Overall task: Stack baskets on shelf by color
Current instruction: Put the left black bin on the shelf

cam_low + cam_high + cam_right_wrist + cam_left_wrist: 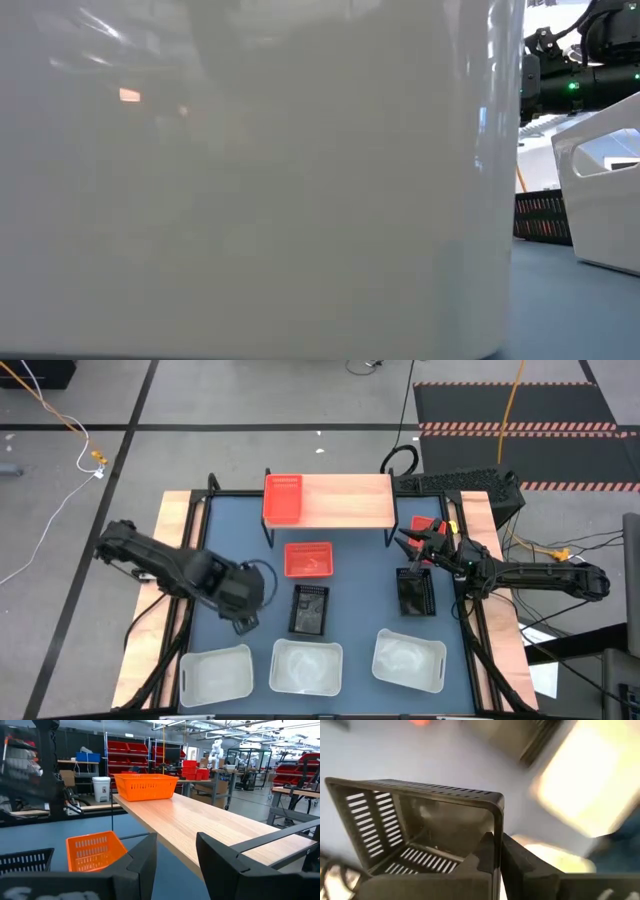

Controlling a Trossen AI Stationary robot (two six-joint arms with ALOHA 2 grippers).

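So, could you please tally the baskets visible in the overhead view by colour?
Red baskets: 3
Black baskets: 3
White baskets: 3
Total: 9

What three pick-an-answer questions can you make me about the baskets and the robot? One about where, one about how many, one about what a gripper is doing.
1. Where on the shelf does the red basket sit?
A. the middle
B. the end nearer the right arm
C. the end nearer the left arm

2. How many white baskets stand on the table?
A. two
B. three
C. five

3. What is the left gripper doing?
A. pinching the wall of a black basket
B. hanging open and empty
C. holding a white basket

Answers:
1 C, the high view shows it at that end of the board.
2 B, three stand in a row along the table's near edge.
3 A, the left wrist view shows its fingers closed on the slotted wall.
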